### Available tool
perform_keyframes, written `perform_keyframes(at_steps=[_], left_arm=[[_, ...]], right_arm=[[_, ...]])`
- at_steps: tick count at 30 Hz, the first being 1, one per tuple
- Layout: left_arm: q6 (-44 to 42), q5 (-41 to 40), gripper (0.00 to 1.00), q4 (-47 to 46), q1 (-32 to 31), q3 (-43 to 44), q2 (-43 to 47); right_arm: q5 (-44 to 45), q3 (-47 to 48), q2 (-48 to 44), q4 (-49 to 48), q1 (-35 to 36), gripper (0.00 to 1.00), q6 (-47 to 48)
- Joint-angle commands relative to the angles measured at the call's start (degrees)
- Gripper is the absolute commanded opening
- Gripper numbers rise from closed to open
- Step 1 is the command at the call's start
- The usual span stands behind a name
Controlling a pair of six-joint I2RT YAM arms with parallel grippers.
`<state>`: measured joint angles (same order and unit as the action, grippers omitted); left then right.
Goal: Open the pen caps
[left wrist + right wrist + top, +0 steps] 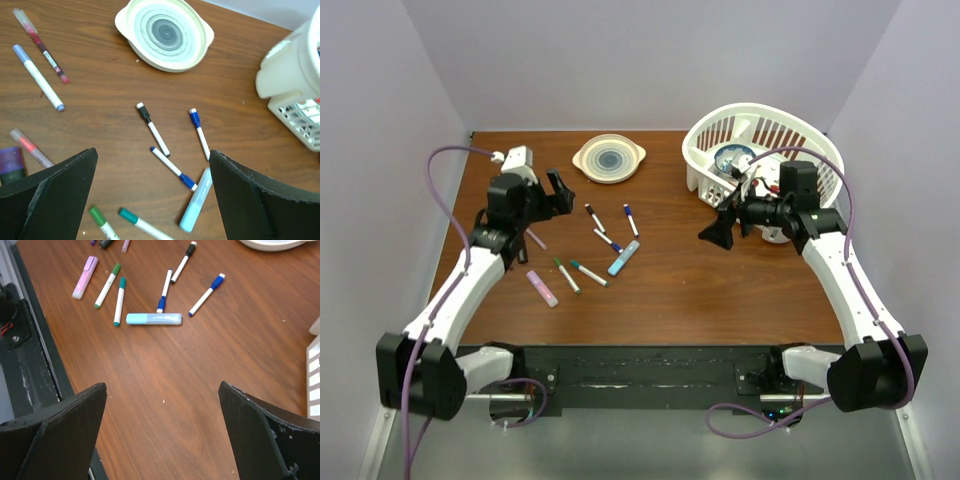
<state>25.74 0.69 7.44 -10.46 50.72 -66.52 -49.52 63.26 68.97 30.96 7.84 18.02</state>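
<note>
Both arms had their jaws spread all the way with nothing in them, left gripper point(560, 193) just beside the scatter and right gripper point(718, 230) over by the white basket point(760, 108). The pen caps point(194, 118) looked to be all on their barrels point(159, 137), lying flat mid-left on the table point(720, 290), touching neither gripper. My guess was light, stiff, slick plastic that rolls, so pin 1 of the barrels mid-length, pinch its cap across the sides and pull straight off.
</note>
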Motion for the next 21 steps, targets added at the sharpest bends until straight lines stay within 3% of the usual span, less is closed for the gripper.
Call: perform_keyframes(at_steps=[1, 5, 9, 15, 21], left_arm=[[6.07, -2.43, 0.99, 4.14, 3.15, 12.72, -11.06], [7.66, -8.67, 0.88, 11.0, 3.95, 26.66, -25.12], [7.84, -14.74, 0.63, 16.89, 4.66, 37.76, -36.29], [9.16, -17.3, 0.37, 23.41, 7.73, 50.17, -49.22], [8.81, -16.77, 0.33, 25.87, 9.23, 58.08, -58.36]], right_arm=[[-2.87, 0.02, -0.33, -0.99, 0.51, 0.99, 2.81], [-1.64, 0.1, 0.03, -0.02, 0.87, 0.99, 3.25], [-1.28, -0.42, -0.41, -0.11, 0.78, 0.99, 3.6], [-1.64, -0.16, 0.11, 0.77, 0.86, 0.99, 4.48], [-0.67, -0.07, 0.9, 1.03, 0.87, 0.99, 4.92]])
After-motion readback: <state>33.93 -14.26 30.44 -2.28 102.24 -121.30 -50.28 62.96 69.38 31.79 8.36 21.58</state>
